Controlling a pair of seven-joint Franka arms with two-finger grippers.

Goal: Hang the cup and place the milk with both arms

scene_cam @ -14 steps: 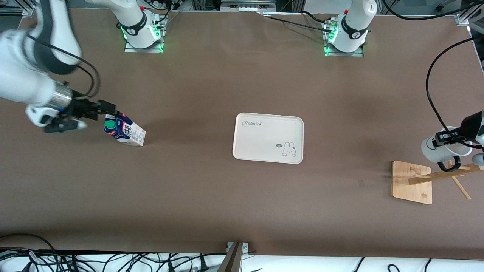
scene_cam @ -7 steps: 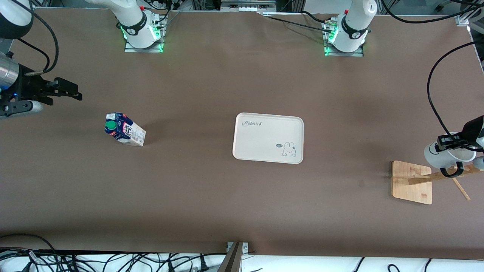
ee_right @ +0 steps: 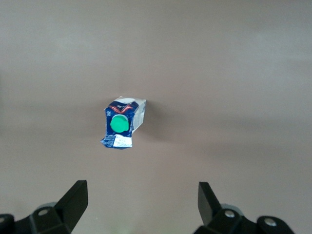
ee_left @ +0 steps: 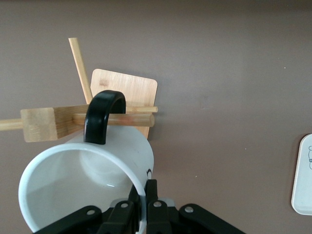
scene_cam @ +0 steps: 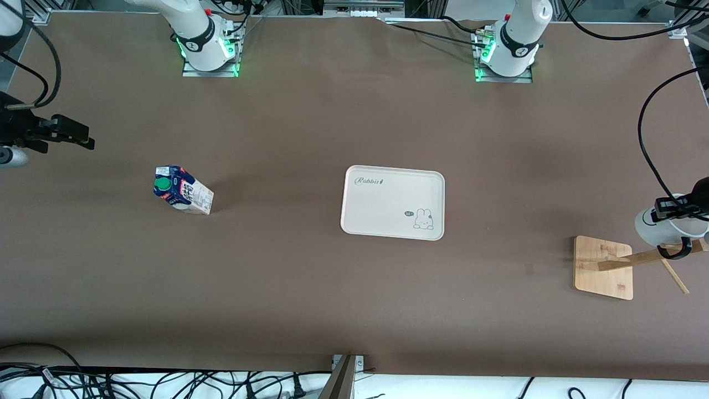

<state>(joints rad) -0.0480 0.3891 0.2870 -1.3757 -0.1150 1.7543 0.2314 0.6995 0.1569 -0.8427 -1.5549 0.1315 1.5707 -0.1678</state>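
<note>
front view: the milk (scene_cam: pixel 183 190) stands on the table (scene_cam: pixel 310 288) toward the right arm's end, untouched, green cap up. the right gripper (scene_cam: pixel 75 136) is in the air at that end, over bare table well apart from the milk; its finger state cannot be told here. the tray (scene_cam: pixel 393 202) lies mid-table. the left gripper (scene_cam: pixel 673 206) holds the cup (scene_cam: pixel 659 227) above the rack (scene_cam: pixel 615 263) at the left arm's end, the black handle against a wooden peg

left wrist view: the left fingers (ee_left: pixel 152 195) are pressed together, pinching the cup's (ee_left: pixel 83 180) rim. the handle (ee_left: pixel 103 117) loops over a peg of the rack (ee_left: pixel 124 87)

right wrist view: the right fingers (ee_right: pixel 75 197) are spread wide, holding nothing, with the milk (ee_right: pixel 122 122) below and between them
</note>
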